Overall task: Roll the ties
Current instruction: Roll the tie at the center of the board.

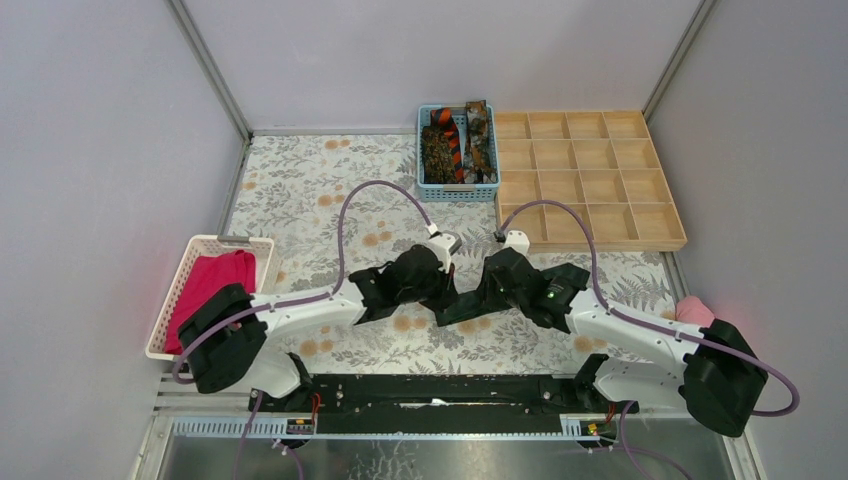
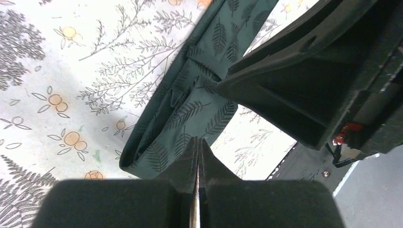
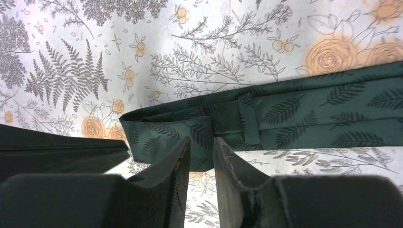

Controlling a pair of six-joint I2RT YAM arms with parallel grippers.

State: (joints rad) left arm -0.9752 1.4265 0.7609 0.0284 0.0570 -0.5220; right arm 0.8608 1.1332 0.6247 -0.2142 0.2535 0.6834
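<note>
text: none readable | labels: none | brands: none | numbers: none | signs: none

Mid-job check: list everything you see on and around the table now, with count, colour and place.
fern-print tie: one, dark green, flat on the tablecloth, one end folded over
mottled ties: two, brown, in the blue basket
striped tie: one, orange and black, between them
blue basket: one, far centre
wooden divider tray: one, tan, far right
white basket: one, left edge
magenta cloth: one, in the white basket
pink cloth: one, pale, right edge
tablecloth: one, white floral
left gripper: black, shut, at the folded end
right gripper: black, slightly open, same end
</note>
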